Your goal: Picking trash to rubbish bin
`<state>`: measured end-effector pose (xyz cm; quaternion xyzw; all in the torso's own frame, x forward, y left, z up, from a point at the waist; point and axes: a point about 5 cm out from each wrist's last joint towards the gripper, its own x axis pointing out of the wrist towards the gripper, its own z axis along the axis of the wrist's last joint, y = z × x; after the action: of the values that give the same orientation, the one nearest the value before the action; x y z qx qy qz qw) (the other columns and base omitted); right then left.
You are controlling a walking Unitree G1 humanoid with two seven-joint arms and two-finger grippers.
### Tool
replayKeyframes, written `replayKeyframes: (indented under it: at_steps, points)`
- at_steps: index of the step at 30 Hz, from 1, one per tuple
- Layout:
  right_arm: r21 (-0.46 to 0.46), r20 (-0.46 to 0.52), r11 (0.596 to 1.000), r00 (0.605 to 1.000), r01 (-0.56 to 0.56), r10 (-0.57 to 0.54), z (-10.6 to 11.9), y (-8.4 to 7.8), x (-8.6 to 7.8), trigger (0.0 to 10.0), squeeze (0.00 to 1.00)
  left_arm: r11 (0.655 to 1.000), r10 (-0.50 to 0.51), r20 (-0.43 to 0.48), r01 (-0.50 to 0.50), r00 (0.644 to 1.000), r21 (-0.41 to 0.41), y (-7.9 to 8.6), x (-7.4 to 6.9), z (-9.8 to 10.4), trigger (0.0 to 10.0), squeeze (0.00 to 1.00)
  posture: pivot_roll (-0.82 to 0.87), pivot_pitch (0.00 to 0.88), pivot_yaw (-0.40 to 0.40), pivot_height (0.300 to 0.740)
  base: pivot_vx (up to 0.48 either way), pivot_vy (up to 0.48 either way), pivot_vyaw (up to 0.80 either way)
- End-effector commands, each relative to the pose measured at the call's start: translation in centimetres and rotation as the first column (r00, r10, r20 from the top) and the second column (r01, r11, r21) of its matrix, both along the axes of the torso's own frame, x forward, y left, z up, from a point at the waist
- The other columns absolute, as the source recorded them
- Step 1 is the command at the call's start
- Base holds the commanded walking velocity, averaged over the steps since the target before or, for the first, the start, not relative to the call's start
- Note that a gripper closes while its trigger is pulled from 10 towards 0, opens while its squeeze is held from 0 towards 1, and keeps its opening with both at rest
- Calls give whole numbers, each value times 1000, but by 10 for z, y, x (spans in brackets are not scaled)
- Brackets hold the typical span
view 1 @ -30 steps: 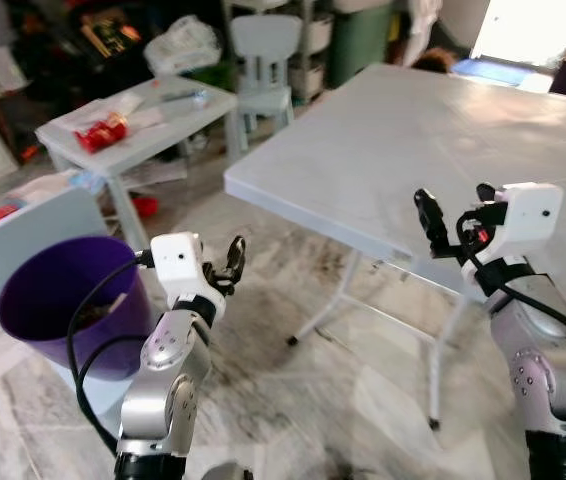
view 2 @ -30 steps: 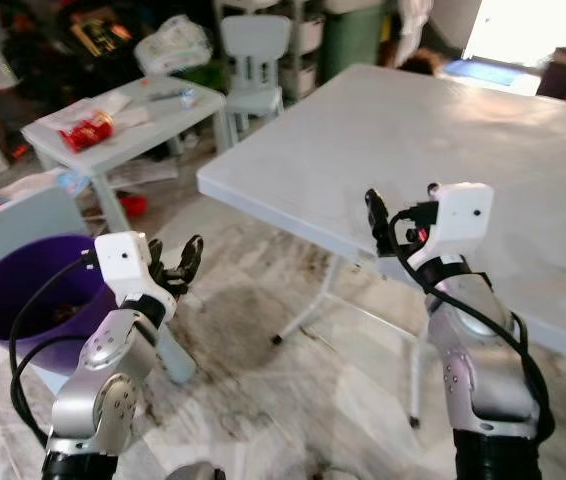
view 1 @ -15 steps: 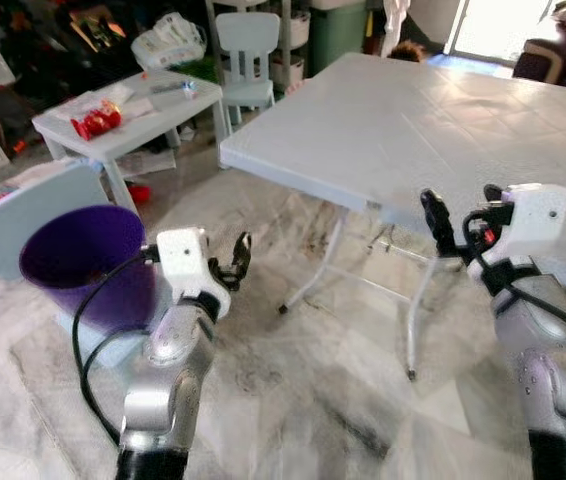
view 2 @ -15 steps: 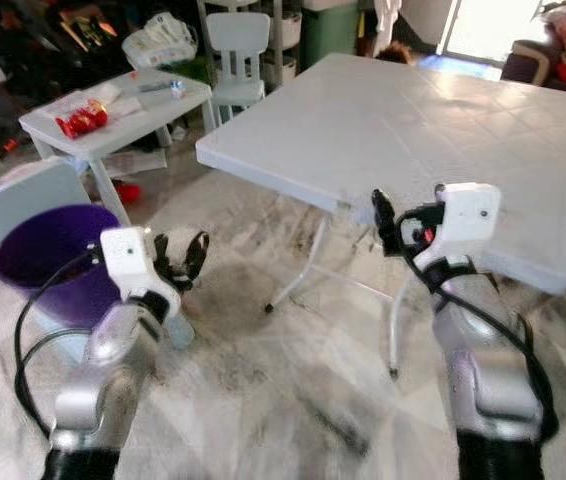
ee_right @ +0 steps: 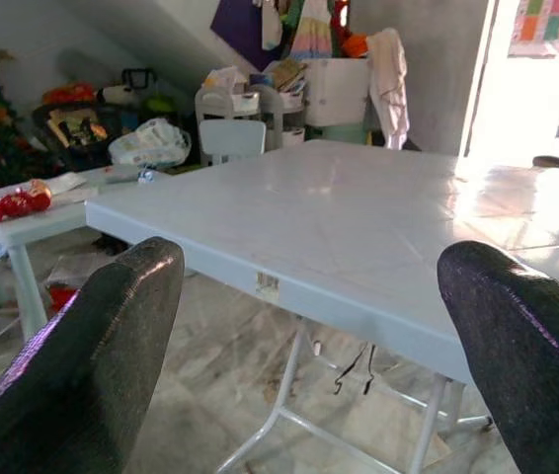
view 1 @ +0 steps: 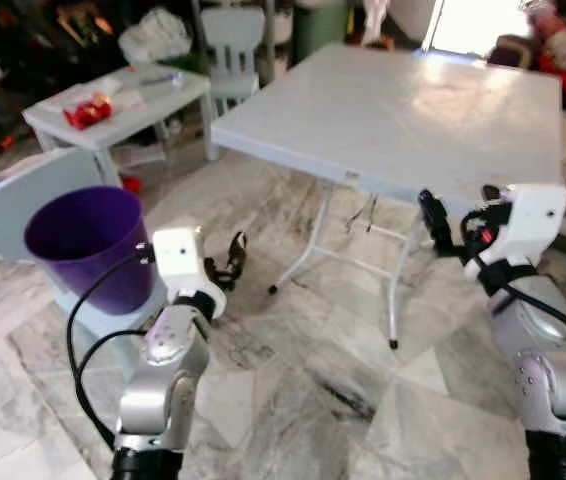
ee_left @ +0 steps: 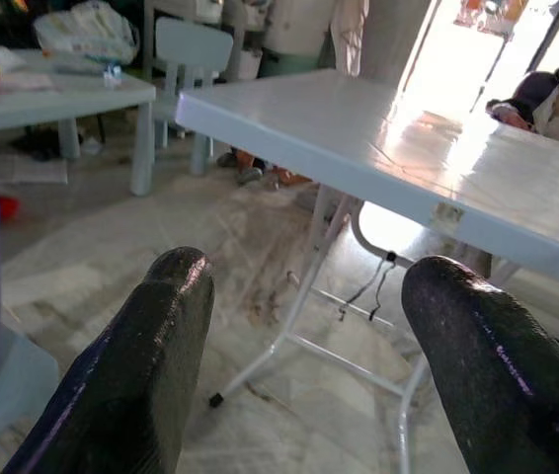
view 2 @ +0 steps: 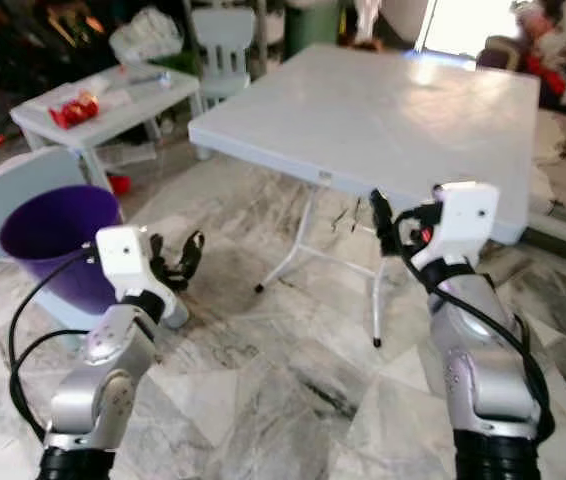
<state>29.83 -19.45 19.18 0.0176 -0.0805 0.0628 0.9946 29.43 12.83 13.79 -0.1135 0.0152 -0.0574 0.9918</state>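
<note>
A purple rubbish bin (view 1: 88, 245) stands at my left on a pale blue base (view 1: 23, 205). A red wrapper (view 1: 90, 112) lies on the small white table (view 1: 153, 95) behind it, with other litter beside it. My left gripper (view 1: 225, 262) hangs just right of the bin, open and holding nothing; its fingers (ee_left: 141, 365) stand wide apart in the left wrist view. My right gripper (view 1: 457, 210) is raised in front of the big white folding table (view 1: 393, 110), also open and holding nothing. The red wrapper (ee_right: 20, 202) shows far off in the right wrist view.
A white child's chair (view 1: 231, 40) and a white plastic bag (view 1: 158, 35) stand behind the small table, amid clutter along the back wall. The folding table's metal legs (view 1: 313, 245) reach the marble floor (view 1: 303, 380) ahead of me.
The whole picture has shifted: the camera has drawn back, so the tables and the bin look smaller and more floor shows. Both grippers keep the same open pose.
</note>
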Motion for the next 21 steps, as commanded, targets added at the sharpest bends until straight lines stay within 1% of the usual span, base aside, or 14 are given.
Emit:
replayKeyframes:
  at_steps: [1, 4, 6, 8, 14, 17, 21]
  points:
    - [-6, 8, 1000, 1000, 0, 0, 3, 0, 1, 10000, 0, 1000, -11, 21, 11, 1000, -5, 0, 1, 4, 10000, 0, -9, 43, -8, 740, 0, 0, 0]
    - [-2, 2, 1000, 1000, 4, -4, 2, -1, 1, 10000, 0, 999, -17, 34, 18, 999, -39, 3, 1, 6, 10000, 0, -8, 43, -8, 740, 0, 0, 0]
    - [-2, -1, 1000, 1000, 5, -5, 2, -1, 2, 10000, 0, 999, -19, 34, 20, 999, -47, 3, 1, 7, 10000, 0, -8, 42, -8, 740, 0, 0, -634]
    - [-3, -2, 1000, 1000, 5, -5, 2, -1, 2, 10000, 0, 998, -18, 35, 20, 999, -52, 3, 1, 7, 10000, 0, -8, 42, -8, 740, 0, 0, -800]
    - [-4, -3, 1000, 1000, 5, -5, 2, -1, 2, 10000, 0, 998, -31, 45, 34, 998, -58, 3, 1, 8, 10000, 0, -9, 43, -7, 740, 0, 0, 0]
    - [-4, -4, 1000, 1000, 5, -5, 2, -1, 1, 10000, 0, 997, -38, 47, 41, 998, -63, 2, 1, 8, 10000, 0, -11, 47, -5, 740, 0, 0, -800]
    - [-6, -5, 1000, 1000, 6, -6, 1, -1, 1, 10000, 0, 997, -43, 47, 46, 998, -63, 2, 0, 8, 10000, 0, -13, 48, -6, 740, 0, 0, 0]
